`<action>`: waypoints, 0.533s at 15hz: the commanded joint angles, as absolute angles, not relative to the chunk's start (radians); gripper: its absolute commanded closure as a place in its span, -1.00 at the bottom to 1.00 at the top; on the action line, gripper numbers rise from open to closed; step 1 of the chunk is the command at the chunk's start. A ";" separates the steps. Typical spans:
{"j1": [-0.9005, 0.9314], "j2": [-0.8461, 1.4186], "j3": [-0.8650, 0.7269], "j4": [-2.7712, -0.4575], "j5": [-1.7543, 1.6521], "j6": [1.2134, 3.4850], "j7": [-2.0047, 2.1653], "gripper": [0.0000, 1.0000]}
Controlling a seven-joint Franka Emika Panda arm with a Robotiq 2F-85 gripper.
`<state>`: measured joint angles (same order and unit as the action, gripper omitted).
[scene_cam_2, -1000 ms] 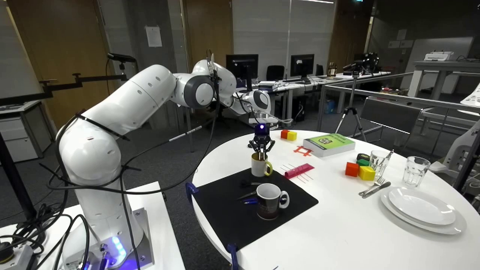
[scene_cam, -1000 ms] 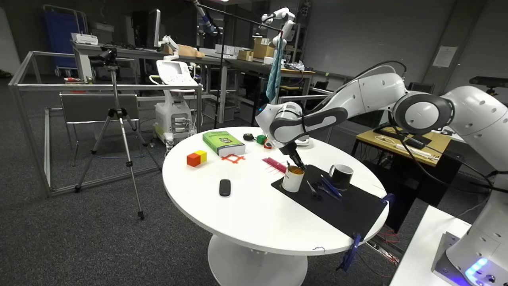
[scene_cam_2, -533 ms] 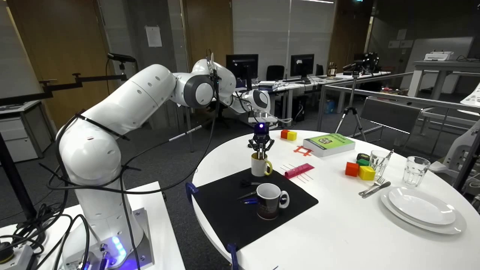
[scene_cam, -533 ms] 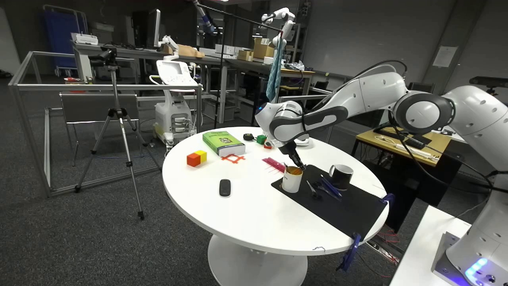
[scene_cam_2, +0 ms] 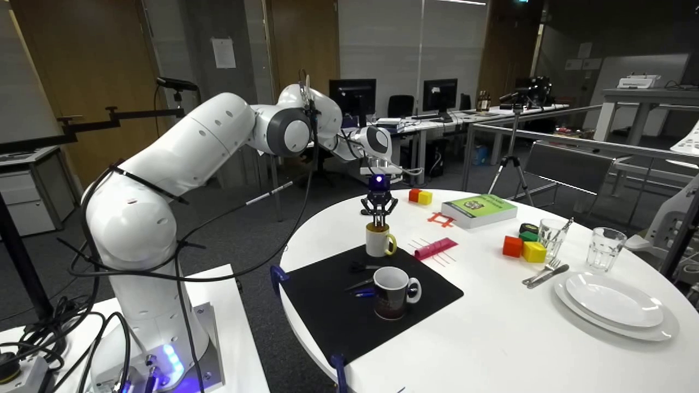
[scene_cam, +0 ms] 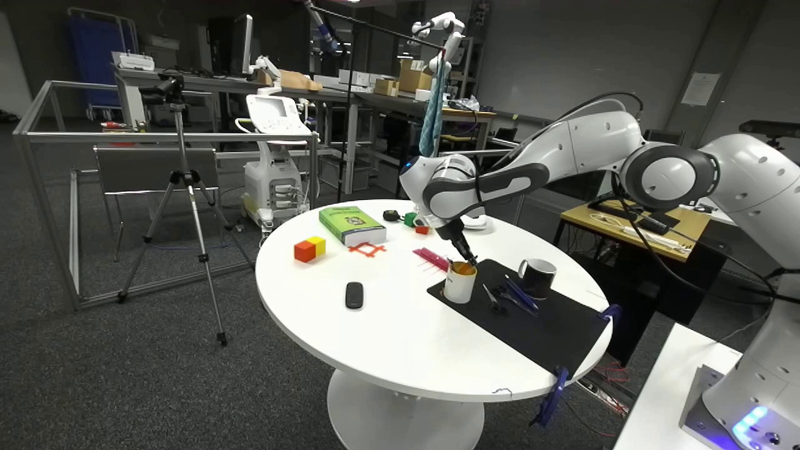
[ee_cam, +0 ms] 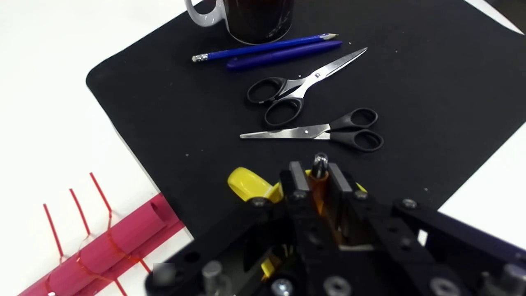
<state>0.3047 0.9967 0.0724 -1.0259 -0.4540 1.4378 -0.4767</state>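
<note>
A: ok what's the tool point(ee_cam: 315, 167) doing?

B: narrow, with the silver end of what looks like an amber pen point(ee_cam: 319, 183) between its fingertips point(ee_cam: 340, 177). Can't tell whether they're actually pinching it, tbh.

A: and the pen's where?

B: rest of it seems to run down into the white mug point(scene_cam_2: 375, 244), silver end poking past the rim. My bet: light, stiff, smooth, kinda slippery, hard to break. I'd take the barrel just under the silver bit, fingertips square on, since round barrels love to roll.

A: anything else in that mug?

B: a dark sliver point(scene_cam: 449, 264) shows at the rim in an exterior view, too small to name. Mug's probably ceramic, so heavier and chippable; the yellow handle point(ee_cam: 246, 183) is the obvious place to hold that one.

A: other containers?

B: a dark-bodied mug point(scene_cam_2: 391, 297) upright on the same black mat point(scene_cam_2: 333, 322), can't see its bottom. Way across the desk point(scene_cam_2: 491, 327) there's a glass tumbler point(scene_cam_2: 550, 246) with what looks like a metal utensil point(scene_cam_2: 568, 224) leaning in it, then another tumbler point(scene_cam_2: 606, 251) near the stacked plates point(scene_cam_2: 614, 300).
</note>
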 commanded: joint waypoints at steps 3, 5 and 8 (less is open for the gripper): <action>0.310 0.934 0.081 -1.027 -0.438 1.407 -0.463 0.92; 0.305 0.918 0.083 -1.020 -0.428 1.400 -0.465 0.92; 0.291 0.882 0.086 -1.016 -0.402 1.387 -0.468 0.92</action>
